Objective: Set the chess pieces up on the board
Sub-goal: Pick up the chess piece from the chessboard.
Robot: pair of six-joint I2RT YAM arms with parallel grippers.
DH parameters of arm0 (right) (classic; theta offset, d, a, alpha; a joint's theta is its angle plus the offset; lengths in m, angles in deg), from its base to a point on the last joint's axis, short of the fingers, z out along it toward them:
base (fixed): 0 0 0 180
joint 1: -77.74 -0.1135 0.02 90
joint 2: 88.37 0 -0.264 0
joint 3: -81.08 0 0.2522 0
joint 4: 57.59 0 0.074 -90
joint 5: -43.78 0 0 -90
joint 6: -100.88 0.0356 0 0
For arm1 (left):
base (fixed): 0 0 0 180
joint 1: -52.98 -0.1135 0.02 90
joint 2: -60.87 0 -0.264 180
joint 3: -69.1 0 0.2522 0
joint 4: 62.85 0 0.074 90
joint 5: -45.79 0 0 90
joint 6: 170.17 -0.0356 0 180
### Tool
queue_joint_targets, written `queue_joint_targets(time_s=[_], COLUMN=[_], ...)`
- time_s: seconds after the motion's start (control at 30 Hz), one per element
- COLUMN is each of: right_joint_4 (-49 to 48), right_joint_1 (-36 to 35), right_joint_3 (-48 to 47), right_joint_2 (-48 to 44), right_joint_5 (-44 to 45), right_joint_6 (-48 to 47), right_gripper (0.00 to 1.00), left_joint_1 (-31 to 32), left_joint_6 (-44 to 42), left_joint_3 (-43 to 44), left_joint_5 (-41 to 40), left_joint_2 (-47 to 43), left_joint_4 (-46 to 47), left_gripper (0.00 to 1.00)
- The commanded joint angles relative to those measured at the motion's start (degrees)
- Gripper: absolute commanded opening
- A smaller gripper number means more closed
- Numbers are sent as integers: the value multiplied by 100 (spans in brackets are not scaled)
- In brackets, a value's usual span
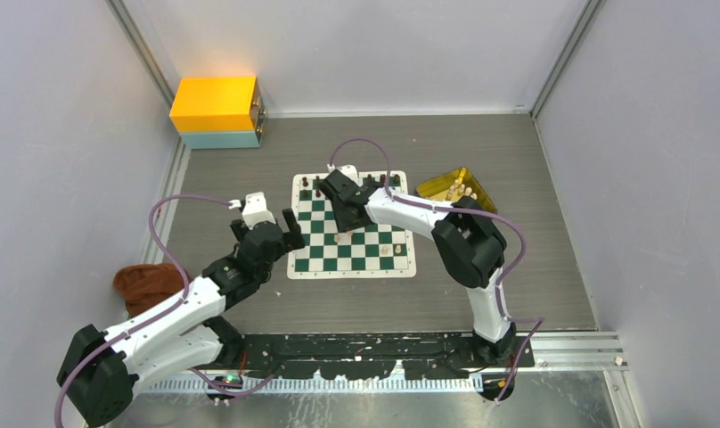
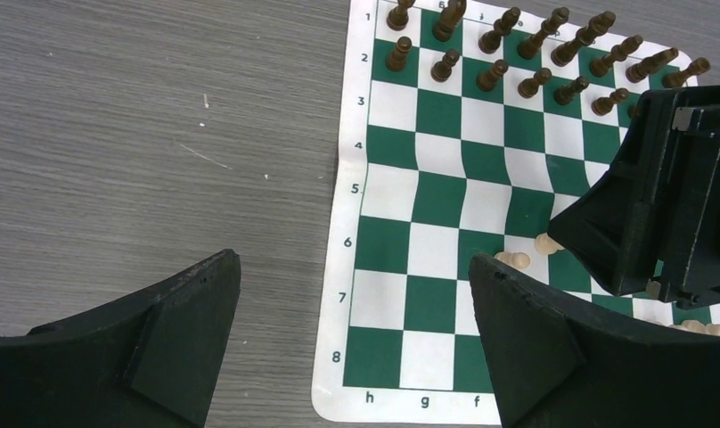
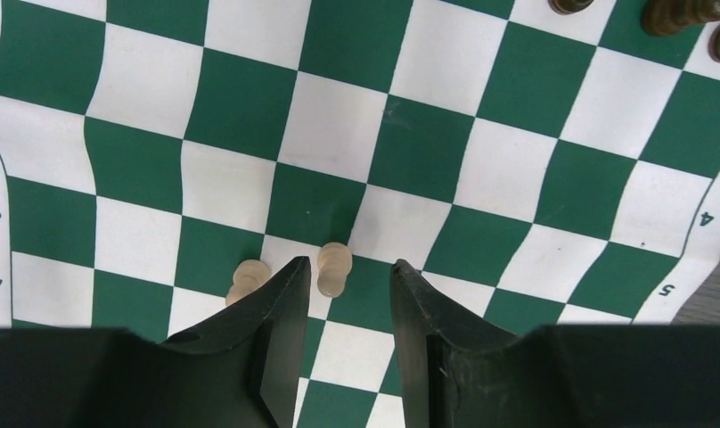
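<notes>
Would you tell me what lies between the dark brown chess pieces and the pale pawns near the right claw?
Only bare green-and-white board squares, in the left wrist view.

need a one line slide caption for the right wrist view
Open right tool poised by two pale pieces on the green-and-white board
</notes>
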State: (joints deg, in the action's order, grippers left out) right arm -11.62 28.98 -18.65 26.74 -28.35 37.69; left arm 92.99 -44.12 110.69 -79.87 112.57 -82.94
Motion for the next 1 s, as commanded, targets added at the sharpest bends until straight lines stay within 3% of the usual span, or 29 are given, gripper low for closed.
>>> queue_joint_targets(time_s=[0.0, 0.4, 0.57, 0.77, 0.97], right_joint_4=[-48, -87, -105, -102, -31], right_joint_1=[-27, -28, -24, -24, -29], right_joint_3=[-320, -325, -289, -263, -170], right_joint_2=[74, 228, 240, 167, -53], right_joint_5=[-97, -169, -188, -175, -97], right_joint_6=[-78, -36, -13, -12, -55], right_gripper=[44, 39, 30, 11, 6], left_joint_1=[5, 3, 0, -2, 0], left_joint_6=[111, 121, 121, 112, 121], left_joint_3=[-62, -129, -147, -130, -127], left_joint_5=[-222, -222, -222, -231, -222], left_joint_2=[-116, -106, -100, -61, -7], left_joint_4=[77, 123, 135, 149, 175], left_gripper=[100, 100, 100, 100, 100])
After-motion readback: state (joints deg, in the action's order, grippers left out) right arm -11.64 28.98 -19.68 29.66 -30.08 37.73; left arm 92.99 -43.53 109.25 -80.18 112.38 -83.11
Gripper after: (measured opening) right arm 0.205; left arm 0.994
